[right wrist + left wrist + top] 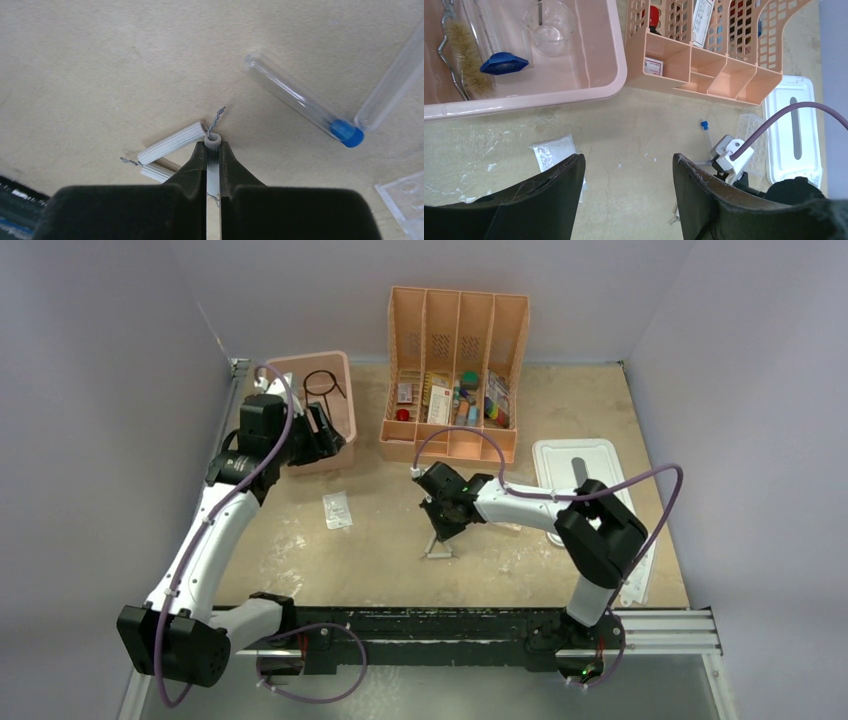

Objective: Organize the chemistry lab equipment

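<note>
Pink bin [300, 357]: far left on the surface; the overhead view showed a black wire ring tripod [322, 383] inside, and only the left wrist view showed a bristle brush [466, 50] and clear beaker [549, 25] in it.
Left jaws: wide apart, holding nothing, raised above the bin's front right corner.
Clear packet [337, 510]: flat on the surface between the arms.
White triangle [172, 142]: at mid-surface; its ribbed sleeves and twisted wire ends were visible only to the right wrist.
Right jaws: clamped on one sleeve of the triangle.
Blue-capped tube [300, 107]: lying right of the triangle, hidden overhead.
Clear plastic tube rack [751, 127]: beside the tube, plainest from the left wrist.
</note>
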`<state>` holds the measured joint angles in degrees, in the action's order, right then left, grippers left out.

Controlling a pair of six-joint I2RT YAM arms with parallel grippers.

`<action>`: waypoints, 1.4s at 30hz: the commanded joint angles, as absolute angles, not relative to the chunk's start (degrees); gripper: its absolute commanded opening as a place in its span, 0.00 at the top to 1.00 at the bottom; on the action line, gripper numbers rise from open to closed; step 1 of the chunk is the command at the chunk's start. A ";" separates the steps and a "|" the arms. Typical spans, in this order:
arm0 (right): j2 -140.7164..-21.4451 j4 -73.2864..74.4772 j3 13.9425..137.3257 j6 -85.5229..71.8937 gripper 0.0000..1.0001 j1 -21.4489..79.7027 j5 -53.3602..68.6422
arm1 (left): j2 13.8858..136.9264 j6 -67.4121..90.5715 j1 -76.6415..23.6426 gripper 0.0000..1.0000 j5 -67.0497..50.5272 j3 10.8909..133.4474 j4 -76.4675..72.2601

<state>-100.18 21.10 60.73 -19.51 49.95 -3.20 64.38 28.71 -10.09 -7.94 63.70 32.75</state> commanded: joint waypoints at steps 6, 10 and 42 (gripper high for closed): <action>-89.47 17.13 68.45 -16.52 1.00 44.16 6.23 | 61.60 30.56 -10.63 0.35 -13.82 59.42 20.45; -85.96 14.12 72.79 -15.36 1.00 40.15 6.44 | 62.15 33.23 -10.63 0.32 -19.24 57.76 14.58; -98.70 10.31 96.47 -3.60 1.00 38.63 11.63 | 79.36 44.47 -11.86 0.63 -45.84 58.03 -10.25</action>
